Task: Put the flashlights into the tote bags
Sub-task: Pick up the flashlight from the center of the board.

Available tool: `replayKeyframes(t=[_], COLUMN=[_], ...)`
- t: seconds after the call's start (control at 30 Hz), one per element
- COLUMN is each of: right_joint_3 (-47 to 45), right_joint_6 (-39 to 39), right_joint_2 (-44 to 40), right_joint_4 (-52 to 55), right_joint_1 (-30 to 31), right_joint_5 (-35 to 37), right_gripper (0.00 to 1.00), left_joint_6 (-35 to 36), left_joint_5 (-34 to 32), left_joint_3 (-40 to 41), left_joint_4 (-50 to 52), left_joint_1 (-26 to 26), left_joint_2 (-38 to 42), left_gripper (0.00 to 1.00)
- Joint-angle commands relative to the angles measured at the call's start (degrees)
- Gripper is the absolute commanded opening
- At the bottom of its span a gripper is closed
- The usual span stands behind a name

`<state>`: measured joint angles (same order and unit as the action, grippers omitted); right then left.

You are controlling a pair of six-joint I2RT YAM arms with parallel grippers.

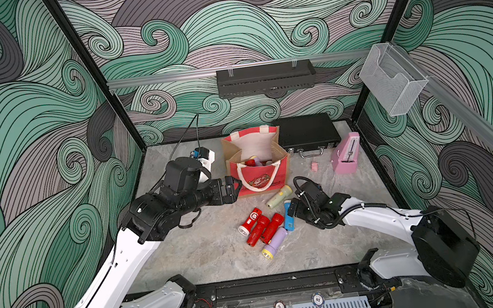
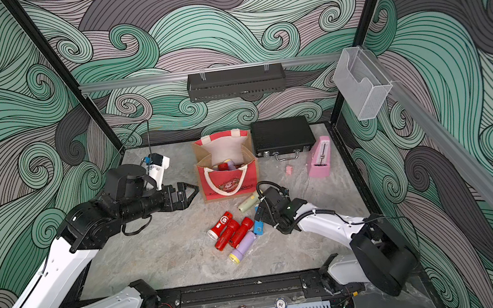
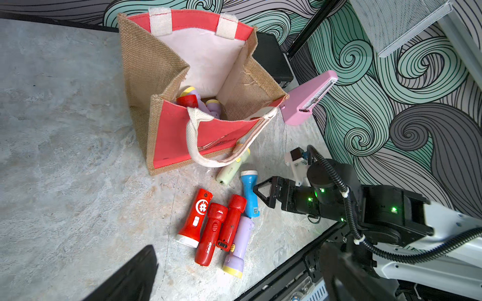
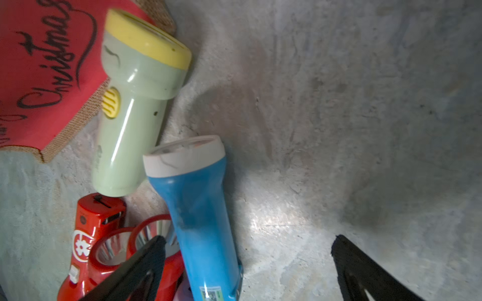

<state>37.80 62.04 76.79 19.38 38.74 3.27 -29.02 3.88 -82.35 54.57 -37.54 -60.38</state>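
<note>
Two black pincers, both spread wide and empty, above loose flashlights (image 1: 258, 227) on a grey bench (image 1: 206, 254).
The right pincer (image 4: 249, 238) sits just beside a blue plastic flashlight (image 4: 200, 208) with a white rim; it looks light, rigid and slick, best pinched across its narrow barrel. Five more lie close by; others lie inside the red-and-tan jute tote bag (image 3: 172, 135), with the left pincer (image 2: 190, 193) alongside.

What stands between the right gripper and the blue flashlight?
Nothing visible. The right gripper is open, and the blue flashlight lies within its span, close to one finger; red flashlights lie beside it.
</note>
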Motion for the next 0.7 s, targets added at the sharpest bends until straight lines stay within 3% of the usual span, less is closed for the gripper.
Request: replayKeyframes(t=[0.0,0.33,0.67], right_joint_3=[1.3,4.2,7.5], right_joint_6=[1.5,2.0,1.6], right_joint_2=[2.8,8.7,11.9], right_joint_4=[-4.2,-3.1,4.9], right_joint_1=[0.7,2.3,2.5], right_joint_5=[0.5,0.2,1.5], right_gripper=[0.99,0.94,0.67], left_joint_6=[0.5,0.7,0.8], left_joint_5=[-1.2,-2.7,-2.8], left_joint_3=[-1.0,-0.2,1.5], left_joint_4=[3.1,3.9,3.7], left_joint_1=[0.6,1.9,3.5], left_joint_2=[-0.2,1.0,2.2], left_gripper=[0.98,0.99,0.99])
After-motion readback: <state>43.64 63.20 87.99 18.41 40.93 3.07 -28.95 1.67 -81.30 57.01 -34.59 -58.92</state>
